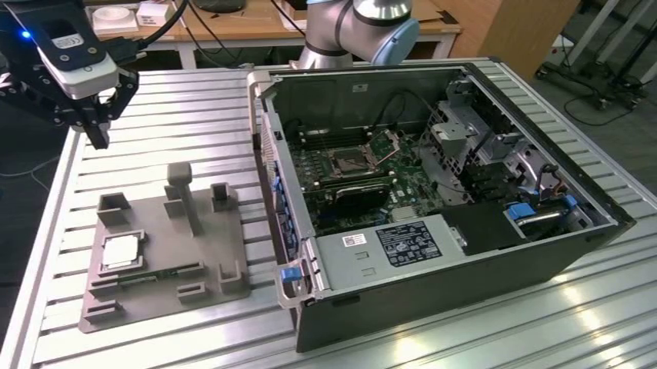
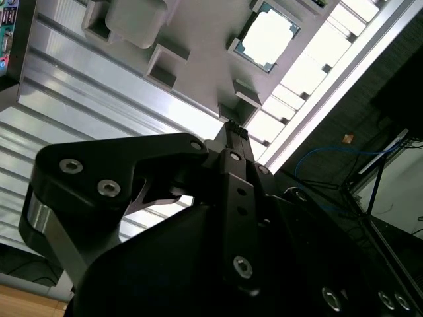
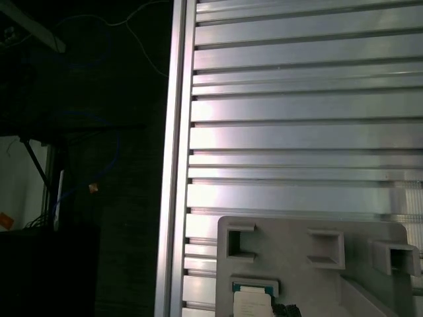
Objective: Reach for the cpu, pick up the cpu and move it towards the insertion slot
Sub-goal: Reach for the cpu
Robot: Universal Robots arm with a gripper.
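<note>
The black linkage gripper [image 1: 100,142] hangs above the far corner of the ribbed aluminium table [image 1: 175,115], its fingers drawn together with nothing between them, as the second wrist view also suggests [image 2: 234,131]. The cpu [image 1: 120,252], a small flat square chip with a silvery-grey metal top and a thin greenish rim, lies untouched in a shallow pocket of the grey moulded fixture plate [image 1: 205,231]. In the exterior view it is at about 6 o'clock from the gripper and well apart from it. Both wrist views catch the chip in its pocket [image 2: 268,36] [image 3: 250,305]. The insertion slot [image 1: 344,163], a square socket with a dark centre in a shiny metal frame, sits on the board inside the open black computer case [image 1: 441,277], toward 2 o'clock from the chip. The step in hand looks like the reach, barely begun. Done well, it would probably bring the gripper square over the pocket with the fingers parted wider than the chip. It would then come straight down, clear of the plate's upright posts at about 2 o'clock from the chip, to meet the chip by its edges and level.
</note>
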